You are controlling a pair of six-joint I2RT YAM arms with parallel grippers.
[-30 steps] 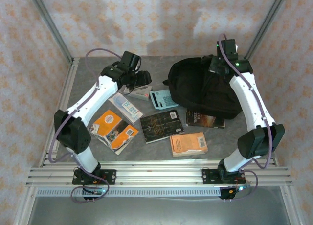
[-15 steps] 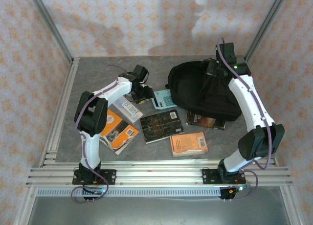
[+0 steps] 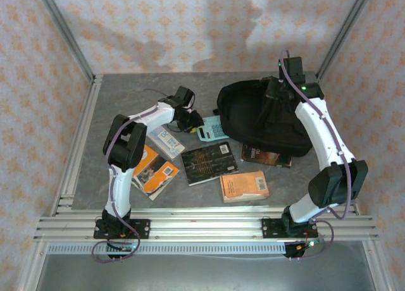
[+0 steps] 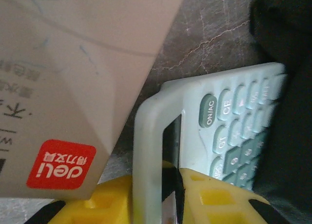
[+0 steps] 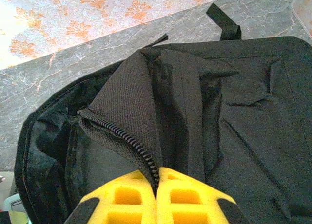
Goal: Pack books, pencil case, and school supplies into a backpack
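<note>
Left gripper [image 4: 162,200] grasps the pale rim of the teal calculator [image 4: 229,131], lying at nine o'clock from the backpack [image 3: 247,121]; right gripper [image 5: 157,192] is clenched on the backpack's zipper edge.

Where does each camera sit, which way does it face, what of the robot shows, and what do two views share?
Top external: above and behind the bases, looking down on the table; left arm and right arm whole.
Left wrist: rides the left gripper, facing along its yellow fingers gripping the teal calculator, grey box beside.
Right wrist: rides the right gripper, facing along its yellow fingers shut on the backpack's zip edge.
Shared: teal calculator, in top and left wrist.
</note>
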